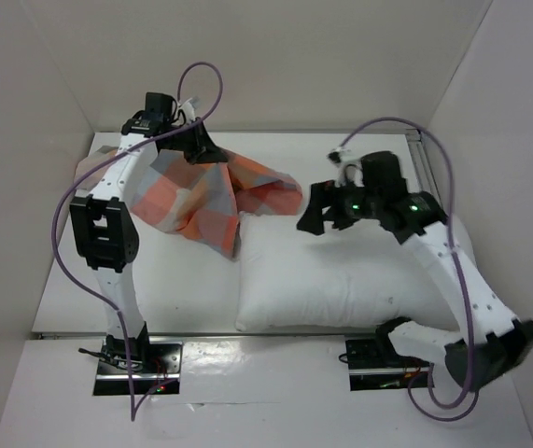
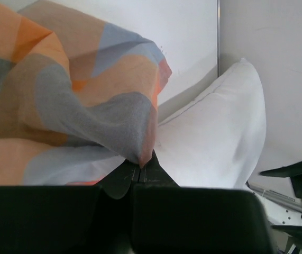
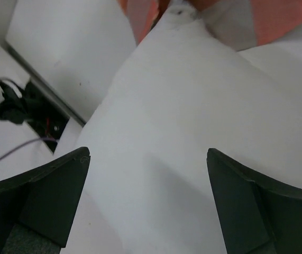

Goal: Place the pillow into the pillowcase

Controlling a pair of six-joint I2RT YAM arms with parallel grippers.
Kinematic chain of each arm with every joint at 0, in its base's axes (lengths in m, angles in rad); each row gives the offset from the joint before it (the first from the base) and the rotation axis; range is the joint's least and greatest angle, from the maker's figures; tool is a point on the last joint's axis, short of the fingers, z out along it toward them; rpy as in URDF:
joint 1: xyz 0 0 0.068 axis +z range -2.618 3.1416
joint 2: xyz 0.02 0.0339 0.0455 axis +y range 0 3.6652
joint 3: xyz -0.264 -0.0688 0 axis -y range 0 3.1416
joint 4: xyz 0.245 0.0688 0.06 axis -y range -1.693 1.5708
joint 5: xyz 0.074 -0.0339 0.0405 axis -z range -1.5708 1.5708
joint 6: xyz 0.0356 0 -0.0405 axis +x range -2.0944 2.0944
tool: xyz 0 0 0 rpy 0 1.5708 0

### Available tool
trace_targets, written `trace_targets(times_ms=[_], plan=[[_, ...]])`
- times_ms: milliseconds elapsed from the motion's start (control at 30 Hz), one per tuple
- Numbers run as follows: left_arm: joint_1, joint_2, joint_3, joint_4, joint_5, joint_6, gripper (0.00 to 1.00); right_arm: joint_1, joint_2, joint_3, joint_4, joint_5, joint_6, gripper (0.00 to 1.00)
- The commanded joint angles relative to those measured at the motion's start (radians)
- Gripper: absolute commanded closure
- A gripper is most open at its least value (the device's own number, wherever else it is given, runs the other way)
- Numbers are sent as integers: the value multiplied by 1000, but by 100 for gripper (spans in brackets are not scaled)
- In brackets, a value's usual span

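**Top external view.** The left gripper (image 1: 206,149) is reaching toward the far side of the table (image 1: 182,280). Its jaws are pinching an upper fold of the pillowcase (image 1: 201,201). The checked cloth is hanging from the pinch in a bunch. One flap is spreading to the right, and the lowest tip is coming down at the far left corner of the pillow (image 1: 322,285). The pillow is lying flat on the near right part of the table, and the right arm is crossing over its right end. The right gripper (image 1: 309,217) is hovering over the pillow's far edge. Its fingers are spread apart and nothing is between them.

**Left wrist view.** The left gripper (image 2: 140,172) is showing both fingertips pressed together on a pointed fold of the pillowcase (image 2: 61,95). The cloth is billowing across the upper left of the frame. The pillow (image 2: 214,137) is lying beyond it to the right, with one plump corner pointing away from the camera.

**Right wrist view.** The right gripper (image 3: 148,154) is holding its two dark fingers wide apart and is gripping nothing. The pillow (image 3: 182,106) is filling the space below and between them. The pillow's corner is running up to the top edge, where the pillowcase (image 3: 277,21) is lying against it. The left arm's base plate (image 3: 29,106) and its cables are sitting at the left edge.
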Motion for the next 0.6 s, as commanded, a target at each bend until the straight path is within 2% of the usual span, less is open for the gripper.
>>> trace_targets(times_ms=[0, 33, 67, 167, 300, 367, 400, 433, 467, 533, 567], plan=[[5, -95, -41, 10, 28, 42, 100, 210, 174, 48, 27, 126, -29, 1], [5, -104, -52, 10, 28, 42, 100, 276, 205, 65, 10, 197, -38, 1], [5, -113, -75, 10, 18, 51, 100, 411, 230, 92, -1, 353, -28, 1], [5, -142, -107, 1, -5, 65, 100, 592, 304, 117, -1, 575, -8, 1], [5, -155, -118, -47, -50, 105, 100, 686, 382, 117, 15, 799, 15, 1], [5, -182, -127, -67, -60, 115, 100, 686, 427, 117, 15, 847, 15, 10], [5, -191, -127, -67, -74, 126, 100, 686, 437, 108, 15, 891, 26, 17], [5, -191, -127, -76, -74, 126, 100, 673, 437, 93, 15, 892, 26, 30], [5, -208, -136, -76, -83, 135, 100, 658, 437, 84, 30, 892, 26, 61], [5, -234, -146, -85, -84, 135, 100, 602, 422, 61, 70, 823, 14, 99], [5, -234, -146, -85, -84, 135, 100, 587, 411, 61, 85, 804, 14, 100]])
